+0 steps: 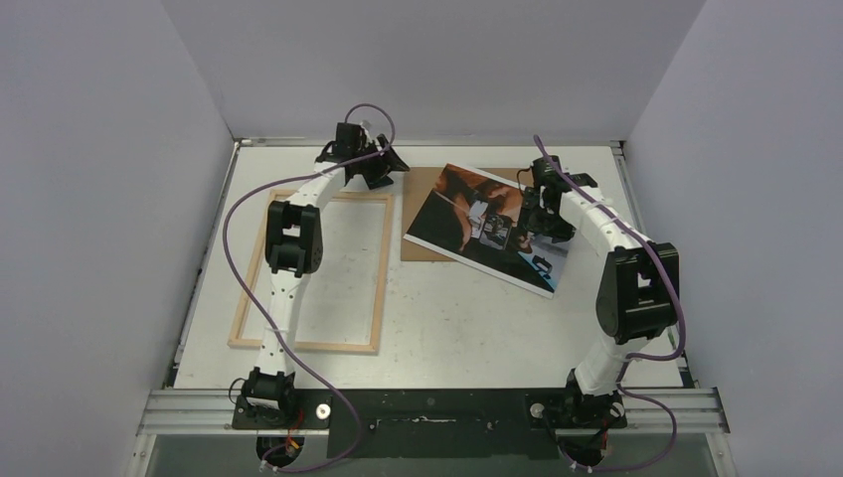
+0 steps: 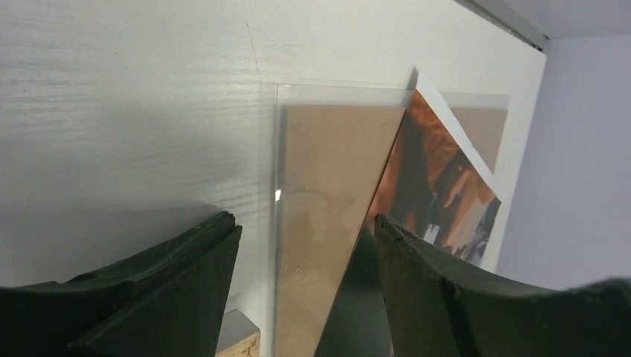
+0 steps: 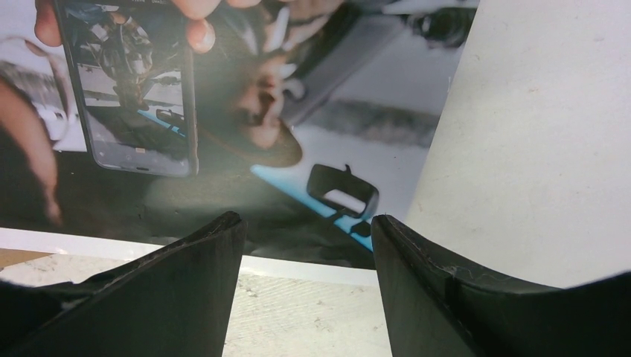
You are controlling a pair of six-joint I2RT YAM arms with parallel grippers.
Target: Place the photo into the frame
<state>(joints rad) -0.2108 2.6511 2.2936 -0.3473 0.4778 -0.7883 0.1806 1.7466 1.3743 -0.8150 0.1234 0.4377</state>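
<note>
Right now the photo (image 1: 452, 214) lies askew on the board (image 1: 416, 248), right of the frame (image 1: 384, 268), which rests wood-side up on the left of the table (image 1: 467, 328). Left gripper (image 2: 305, 223) hangs spread and empty by the board's far-left corner; right gripper (image 3: 309, 223), also spread and empty, hovers over the photo's right edge

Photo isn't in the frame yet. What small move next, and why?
Probably lower the right gripper onto the photo's edge and pinch it: its fingers are open right above that edge, the photo lies askew on the brown board, and the frame lies apart, to the left.
</note>
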